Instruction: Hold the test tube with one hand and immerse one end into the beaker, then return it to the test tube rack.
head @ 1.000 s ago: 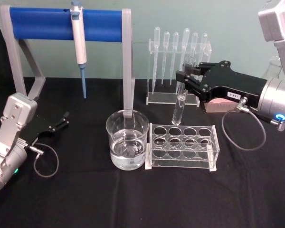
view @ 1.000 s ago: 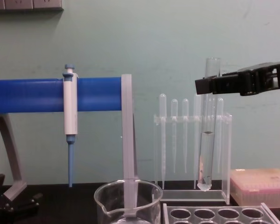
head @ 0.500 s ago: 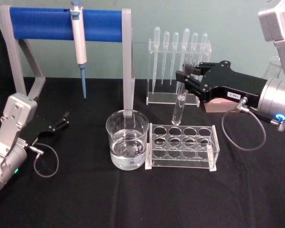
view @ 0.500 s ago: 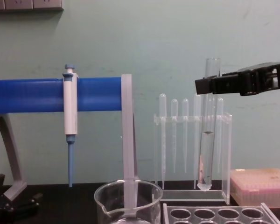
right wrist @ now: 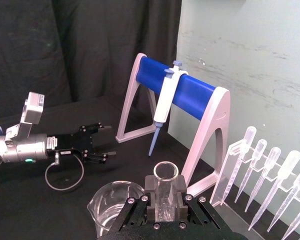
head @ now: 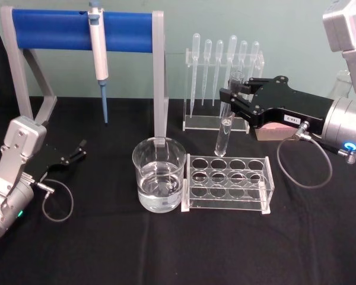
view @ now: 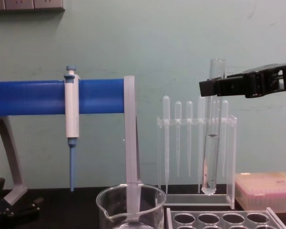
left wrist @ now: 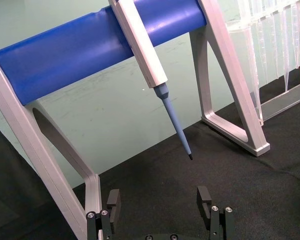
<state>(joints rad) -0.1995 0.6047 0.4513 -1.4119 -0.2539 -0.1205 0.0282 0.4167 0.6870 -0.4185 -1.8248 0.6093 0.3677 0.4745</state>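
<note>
My right gripper is shut on the upper part of the test tube, which hangs upright in the air with its rounded end just above the clear rack. In the chest view the test tube holds a little liquid and its open rim rises above the right gripper. The beaker, part full of water, stands to the left of the rack, apart from the tube. The right wrist view looks down on the tube's rim with the beaker below it. My left gripper rests open at the table's left.
A grey stand with a blue bar carries a white and blue pipettor at the back left. An acrylic holder of thin pipettes stands behind the tube. A pink box lies at the back right. Black cloth covers the table.
</note>
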